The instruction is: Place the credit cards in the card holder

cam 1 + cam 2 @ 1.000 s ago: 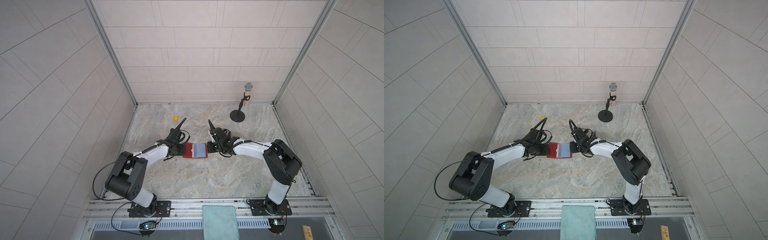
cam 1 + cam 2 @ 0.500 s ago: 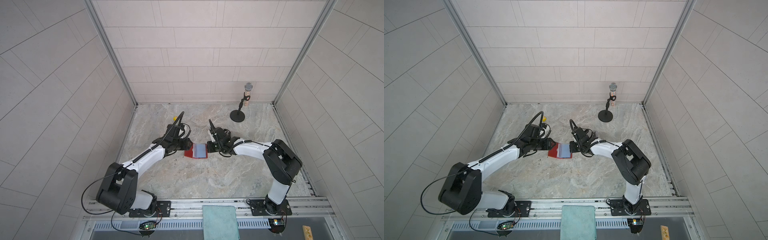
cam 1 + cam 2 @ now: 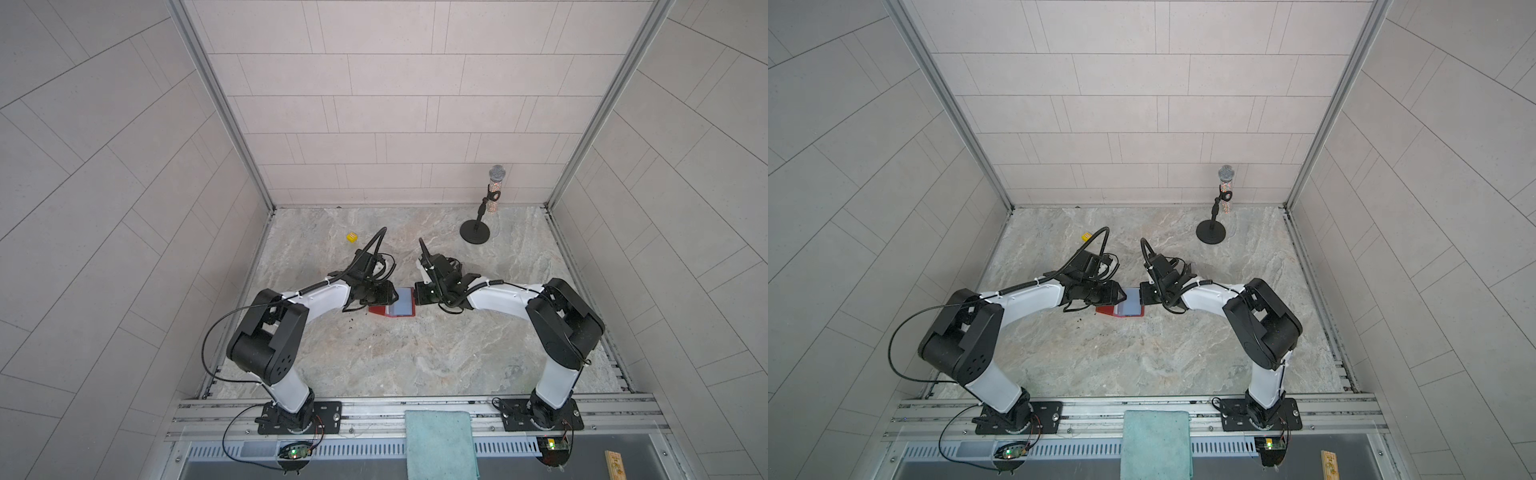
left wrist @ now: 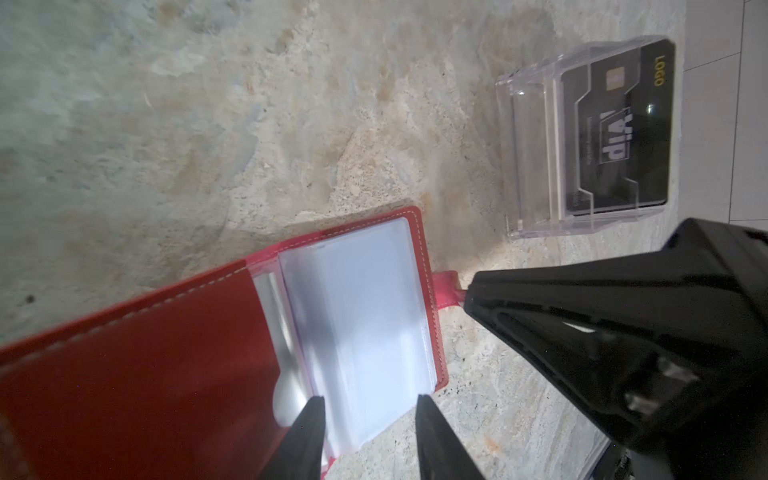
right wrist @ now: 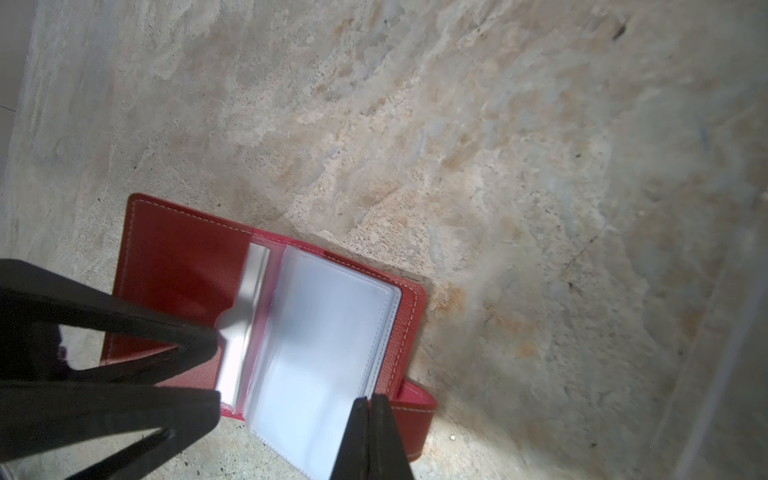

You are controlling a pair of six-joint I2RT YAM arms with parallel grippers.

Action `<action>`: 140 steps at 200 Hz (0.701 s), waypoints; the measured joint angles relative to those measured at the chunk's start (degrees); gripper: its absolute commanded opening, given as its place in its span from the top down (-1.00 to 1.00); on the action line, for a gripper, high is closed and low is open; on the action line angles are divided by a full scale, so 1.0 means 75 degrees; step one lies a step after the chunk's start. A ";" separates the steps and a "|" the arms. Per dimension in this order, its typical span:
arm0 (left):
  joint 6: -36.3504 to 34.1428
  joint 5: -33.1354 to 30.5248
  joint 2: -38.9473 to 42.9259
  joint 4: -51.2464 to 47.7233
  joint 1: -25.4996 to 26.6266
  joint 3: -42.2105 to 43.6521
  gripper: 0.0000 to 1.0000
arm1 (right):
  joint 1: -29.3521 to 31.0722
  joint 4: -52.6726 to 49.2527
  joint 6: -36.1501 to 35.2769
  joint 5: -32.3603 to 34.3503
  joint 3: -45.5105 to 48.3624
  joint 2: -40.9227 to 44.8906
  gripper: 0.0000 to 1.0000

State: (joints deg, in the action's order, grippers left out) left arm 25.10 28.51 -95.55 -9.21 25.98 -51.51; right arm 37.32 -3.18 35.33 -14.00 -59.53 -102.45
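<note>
1. In both top views the card holder lies open near the middle of the marble table. The left gripper reaches it from 9 o'clock and the right gripper from 3 o'clock. A yellow die sits at about 11 o'clock from it and a microphone stand at about 2 o'clock. No card can be made out here.

2. In the left wrist view the left gripper stands part-way apart over the clear sleeves, with nothing clamped between its jaws. The sleeves look empty. The credit cards are in the clear acrylic stand, apart from the holder on its strap side. One black VIP face shows, and I cannot tell whether more are behind it. The right gripper is closed, its tip at the strap tab.

3. In the right wrist view the right gripper is pinched together at the strap-side edge of the sleeves. I cannot tell whether it grips anything. The left gripper is at the spine-side pocket.

4. Risks:
   - The sleeves are thin and slick, so closing on several at once would open the wrong pocket.
   - If the right tip lifts, the holder could slide or fold.
   - No card is in hand, and pulling one from the light stand could tip it.
</note>
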 measured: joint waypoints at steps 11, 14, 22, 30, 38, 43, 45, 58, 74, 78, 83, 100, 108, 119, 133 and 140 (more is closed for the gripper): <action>0.0017 0.0000 -0.0149 0.0041 0.0006 -0.0003 0.16 | 0.0000 0.0003 0.0015 -0.0017 0.0000 0.0000 1.00; 0.0020 0.0000 -0.0181 0.0047 0.0009 -0.0003 0.16 | 0.0000 0.0003 0.0015 -0.0020 0.0000 0.0000 1.00; 0.0032 0.0006 -0.0283 0.0073 0.0012 -0.0003 0.16 | 0.0000 0.0006 0.0020 -0.0026 0.0000 -0.0003 1.00; 0.0055 0.0032 -0.0358 0.0105 0.0020 -0.0003 0.16 | -0.0009 0.0009 0.0023 -0.0032 0.0000 -0.0006 1.00; 0.0082 0.0073 -0.0434 0.0160 0.0026 -0.0003 0.16 | -0.0015 0.0012 0.0029 -0.0050 0.0000 -0.0012 1.00; 0.0096 0.0099 -0.0472 0.0195 0.0029 -0.0003 0.16 | -0.0015 0.0017 0.0038 -0.0055 0.0000 -0.0012 1.00; 0.0111 0.0117 -0.0487 0.0213 0.0032 -0.0003 0.16 | -0.0015 0.0017 0.0038 -0.0058 0.0000 -0.0012 1.00; 0.0140 0.0195 -0.0592 0.0321 0.0041 -0.0009 0.18 | -0.0020 0.0029 0.0050 -0.0082 0.0000 -0.0012 1.00; 0.0178 0.0277 -0.0679 0.0417 0.0044 -0.0052 0.19 | -0.0020 0.0044 0.0067 -0.0099 0.0000 -0.0012 1.00; 0.0198 0.0289 -0.0691 0.0443 0.0044 -0.0061 0.20 | -0.0020 0.0044 0.0070 -0.0105 0.0000 -0.0012 1.00; 0.0198 0.0294 -0.0702 0.0460 0.0050 -0.0073 0.20 | -0.0020 0.0047 0.0070 -0.0108 0.0000 -0.0012 1.00; 0.0236 0.0312 -0.0714 0.0519 0.0070 -0.0082 0.25 | -0.0020 0.0050 0.0073 -0.0111 0.0000 -0.0015 1.00; 0.0251 0.0315 -0.0717 0.0542 0.0079 -0.0082 0.27 | -0.0020 0.0052 0.0073 -0.0111 0.0000 -0.0023 1.00; 0.0289 0.0318 -0.0720 0.0571 0.0090 -0.0082 0.30 | -0.0020 0.0052 0.0073 -0.0117 0.0000 -0.0050 1.00; 0.0312 0.0321 -0.0720 0.0600 0.0093 -0.0082 0.33 | -0.0020 0.0055 0.0076 -0.0134 0.0000 -0.0099 1.00; 0.0323 0.0323 -0.0720 0.0609 0.0093 -0.0082 0.33 | -0.0020 0.0055 0.0076 -0.0140 0.0000 -0.0125 1.00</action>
State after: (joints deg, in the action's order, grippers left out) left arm 27.53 30.94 -100.95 -4.64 26.68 -52.12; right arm 37.17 -2.76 35.90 -15.05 -59.53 -103.39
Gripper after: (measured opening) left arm 0.341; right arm 0.047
